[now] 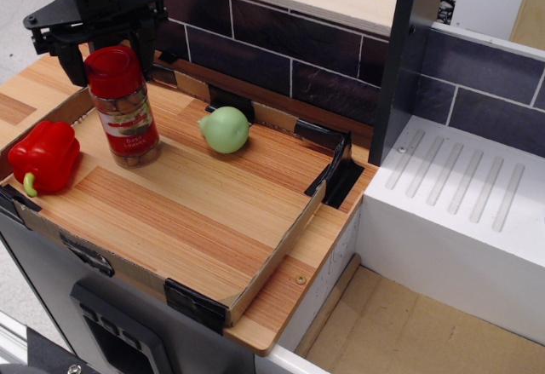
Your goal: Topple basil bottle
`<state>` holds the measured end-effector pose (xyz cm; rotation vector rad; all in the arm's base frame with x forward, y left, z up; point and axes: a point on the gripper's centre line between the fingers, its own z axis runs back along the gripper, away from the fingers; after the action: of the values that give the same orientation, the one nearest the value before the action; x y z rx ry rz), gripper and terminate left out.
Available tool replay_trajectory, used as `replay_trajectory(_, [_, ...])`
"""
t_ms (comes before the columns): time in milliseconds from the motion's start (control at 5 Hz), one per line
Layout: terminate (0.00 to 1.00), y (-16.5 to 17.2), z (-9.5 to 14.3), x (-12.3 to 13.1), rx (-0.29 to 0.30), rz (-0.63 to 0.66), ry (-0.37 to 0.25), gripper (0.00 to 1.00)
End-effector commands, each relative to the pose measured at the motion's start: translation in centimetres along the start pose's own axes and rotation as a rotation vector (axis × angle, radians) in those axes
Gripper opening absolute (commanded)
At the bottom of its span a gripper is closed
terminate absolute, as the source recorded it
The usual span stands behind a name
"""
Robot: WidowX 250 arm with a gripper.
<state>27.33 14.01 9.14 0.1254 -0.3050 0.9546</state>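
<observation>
The basil bottle (125, 106) stands upright at the back left of the wooden tray (187, 221). It is a clear jar with a wide red cap, a red-green-white label and brownish contents. My black gripper (106, 50) hangs open just behind and above the cap, one finger (72, 60) to its left and one (146, 46) to its right. The fingers straddle the cap area, and I cannot tell whether they touch it.
A red bell pepper (43, 157) lies at the tray's left edge, close to the bottle. A pale green onion (225, 129) sits to the bottle's right. A dark tiled wall (281, 50) runs behind. A white ridged drainer (460, 195) stands at the right.
</observation>
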Motion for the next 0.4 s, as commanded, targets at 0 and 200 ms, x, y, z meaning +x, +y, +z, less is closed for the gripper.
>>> replay_trajectory(0, [0.0,-1.0,0.8,-3.5,-0.137,0.095,-0.211,0.0])
replay_trajectory(200, [0.0,-1.6,0.2,-5.4,-0.11,0.141,-0.174,0.0])
